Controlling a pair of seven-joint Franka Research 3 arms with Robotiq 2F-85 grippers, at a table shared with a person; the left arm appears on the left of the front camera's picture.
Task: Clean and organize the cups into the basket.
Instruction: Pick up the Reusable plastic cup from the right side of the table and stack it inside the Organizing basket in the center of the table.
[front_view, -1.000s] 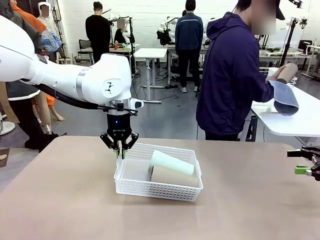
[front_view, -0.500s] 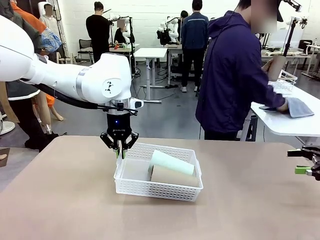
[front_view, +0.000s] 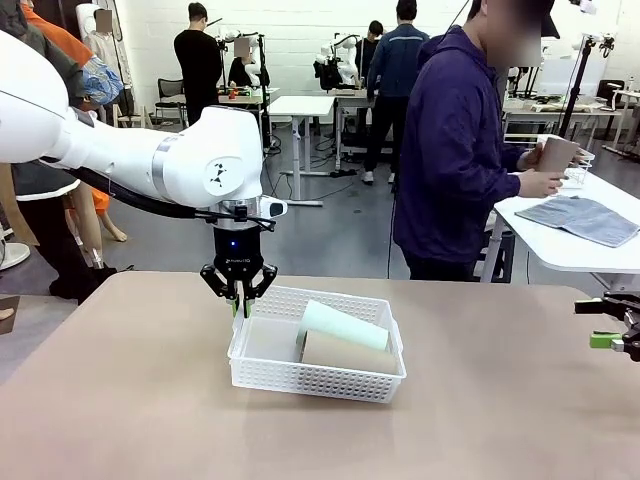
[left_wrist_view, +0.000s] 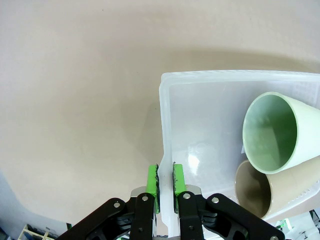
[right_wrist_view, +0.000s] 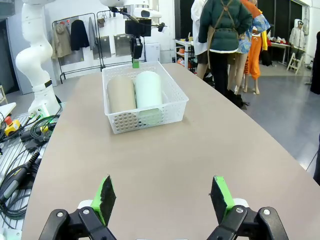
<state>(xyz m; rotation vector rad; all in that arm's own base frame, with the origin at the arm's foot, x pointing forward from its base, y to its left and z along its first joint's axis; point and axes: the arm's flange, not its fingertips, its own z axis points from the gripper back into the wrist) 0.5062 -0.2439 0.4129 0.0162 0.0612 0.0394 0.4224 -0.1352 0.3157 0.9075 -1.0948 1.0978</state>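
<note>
**Tan desk, white basket with two cups, left hand clamped on the rim**

Tan-brown desk (front_view: 120, 400) spreads across the front view. Behind its far edge a person (front_view: 455, 150) in a dark purple hooded jacket stands turned toward a white side desk (front_view: 560, 250), where a grey cloth (front_view: 580, 218) lies flat. The white left arm (front_view: 150, 160) reaches in from the left and points straight down.

Near the middle of the desk sits the basket (front_view: 310, 378), a shallow white tray with perforated sides. Two cups lie on their sides in its right half, touching each other, mouths toward the left end: the mint cup (front_view: 343, 325) on the far side, the tan cup (front_view: 345, 352) on the near side. A second tan cup (front_view: 555, 155) is held upright in the person's hand (front_view: 540, 183), above the side desk.

The left hand (left_wrist_view: 165, 170) has its green pads drawn together on the rim of the basket's left end wall. The right hand (right_wrist_view: 162, 197) hangs low over the desk's right edge, well apart from the basket, fingers spread wide with nothing between them.
</note>
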